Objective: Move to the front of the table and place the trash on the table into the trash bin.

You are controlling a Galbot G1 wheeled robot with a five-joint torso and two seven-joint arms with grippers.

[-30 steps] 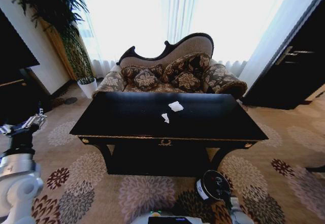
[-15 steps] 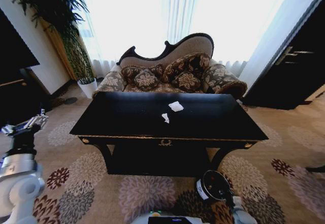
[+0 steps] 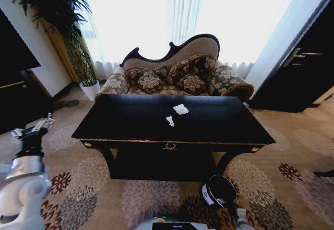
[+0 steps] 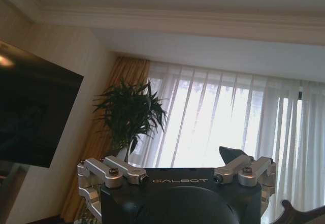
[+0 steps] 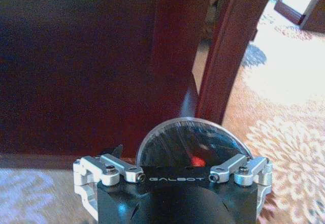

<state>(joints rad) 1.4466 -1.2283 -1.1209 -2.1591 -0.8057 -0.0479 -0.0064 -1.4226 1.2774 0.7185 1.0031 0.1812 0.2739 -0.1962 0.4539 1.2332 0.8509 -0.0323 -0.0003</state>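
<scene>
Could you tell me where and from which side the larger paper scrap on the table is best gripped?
Probably from straight above, pinching the raised crumpled middle of the larger paper scrap. It lies low on the flat table, so there is little side to grip.

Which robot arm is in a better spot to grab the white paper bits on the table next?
Probably the left. The left gripper is raised beside the table, well above top height, with both paper scraps ahead. The right gripper hangs low over the trash bin on the floor.

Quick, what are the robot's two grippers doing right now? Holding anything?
Left gripper: raised beside the table, open, holding nothing.
Right gripper: low above the trash bin, open, holding nothing.
</scene>
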